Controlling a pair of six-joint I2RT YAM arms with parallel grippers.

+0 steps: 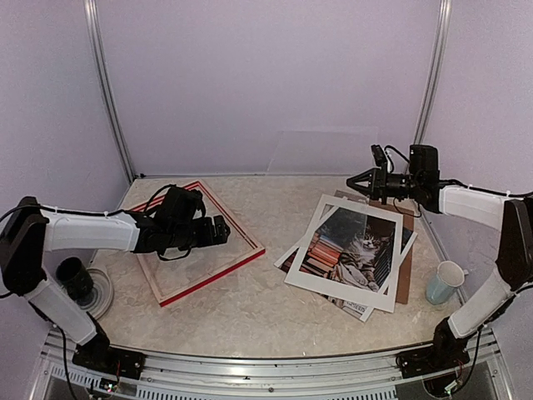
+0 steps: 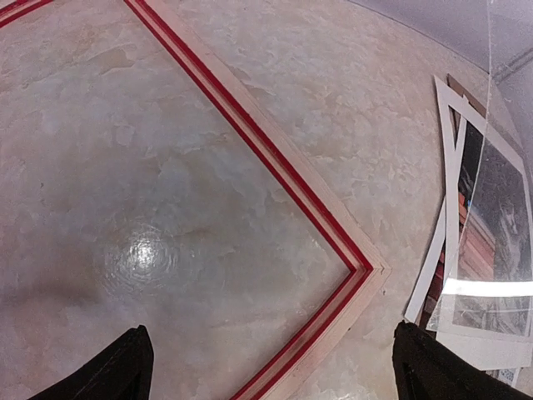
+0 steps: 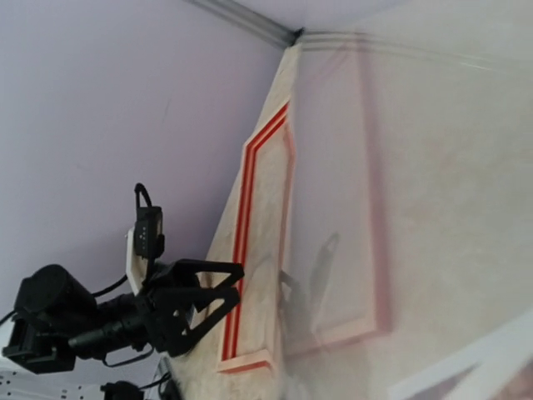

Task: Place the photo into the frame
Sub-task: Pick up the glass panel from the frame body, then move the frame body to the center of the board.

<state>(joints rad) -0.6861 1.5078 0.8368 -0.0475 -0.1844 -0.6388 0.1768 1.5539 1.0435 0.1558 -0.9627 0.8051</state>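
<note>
The frame lies flat at the left, red-faced with pale wood edges; it also shows in the left wrist view and the right wrist view. My left gripper hovers over its right corner, open and empty. At the right lies the photo of a grey cat on books, under a white mat and on a brown backing board. Above the photo's far end my right gripper is shut on a clear pane, held upright.
A pale blue mug stands at the right, near the backing board. At the near left a dark cup sits on a white dish. Purple walls close in the back and both sides.
</note>
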